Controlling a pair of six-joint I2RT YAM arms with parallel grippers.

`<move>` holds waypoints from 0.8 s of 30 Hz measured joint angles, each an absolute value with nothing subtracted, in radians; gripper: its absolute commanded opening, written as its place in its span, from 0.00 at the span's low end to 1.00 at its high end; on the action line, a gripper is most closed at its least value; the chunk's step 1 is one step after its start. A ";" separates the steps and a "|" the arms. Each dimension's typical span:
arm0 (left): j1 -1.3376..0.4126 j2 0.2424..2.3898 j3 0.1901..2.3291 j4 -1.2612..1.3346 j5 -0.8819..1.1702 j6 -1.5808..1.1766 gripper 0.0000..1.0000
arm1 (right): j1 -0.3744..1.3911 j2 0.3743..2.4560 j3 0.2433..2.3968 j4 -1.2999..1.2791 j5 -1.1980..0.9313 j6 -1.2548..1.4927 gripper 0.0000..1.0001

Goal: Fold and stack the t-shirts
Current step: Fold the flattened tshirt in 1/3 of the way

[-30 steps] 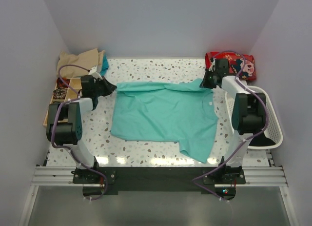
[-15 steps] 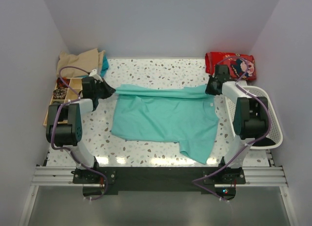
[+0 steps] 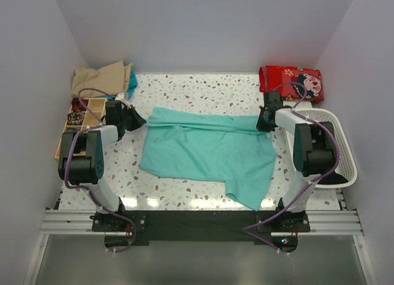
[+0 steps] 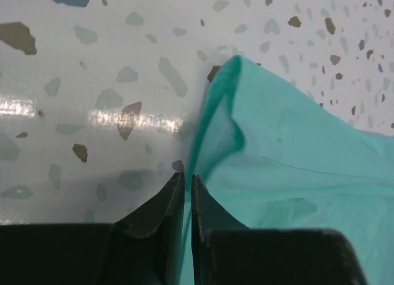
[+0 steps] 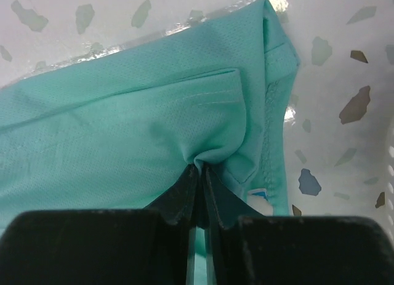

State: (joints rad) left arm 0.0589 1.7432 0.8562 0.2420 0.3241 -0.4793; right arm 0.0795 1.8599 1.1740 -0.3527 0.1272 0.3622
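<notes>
A teal-green t-shirt (image 3: 206,149) lies spread on the speckled table, its far edge folded over toward the front. My left gripper (image 3: 139,120) is shut on the shirt's far left corner (image 4: 221,143); the cloth runs between its fingertips. My right gripper (image 3: 262,124) is shut on the shirt's far right corner (image 5: 184,112), pinching a pucker of fabric beside the hem. A tan shirt (image 3: 98,79) with a bit of teal under it lies bunched at the far left corner. A black garment shows in the white laundry basket.
A red patterned cloth bundle (image 3: 291,82) lies at the far right. A white laundry basket (image 3: 337,146) stands at the right edge. A wooden compartment box (image 3: 77,119) sits at the left edge. White walls close in on three sides.
Both grippers have moved toward the front, drawing the shirt's far edge over its body; the fold now lies lower on the table.
</notes>
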 measured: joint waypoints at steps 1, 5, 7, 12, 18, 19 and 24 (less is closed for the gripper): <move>0.058 1.743 0.852 0.229 0.317 -0.478 0.35 | 0.082 1.858 1.172 -0.352 0.138 0.367 0.32; 0.059 1.734 0.832 0.175 0.259 -0.476 1.00 | 0.086 1.821 1.126 -0.353 0.198 0.379 0.51; 0.058 1.707 0.817 0.167 0.239 -0.476 1.00 | 0.087 1.779 1.094 -0.359 0.226 0.381 0.56; 0.047 1.563 0.810 0.152 0.196 -0.476 1.00 | 0.089 1.633 1.050 -0.339 0.235 0.381 0.58; 0.002 1.552 0.882 0.166 0.259 -0.478 1.00 | 0.091 1.638 1.124 -0.297 0.168 0.377 0.58; -0.017 1.570 0.910 0.171 0.280 -0.479 1.00 | 0.091 1.660 1.141 -0.291 0.152 0.377 0.58; -0.115 1.700 1.017 0.246 0.400 -0.493 1.00 | 0.091 1.759 1.166 -0.269 0.079 0.379 0.58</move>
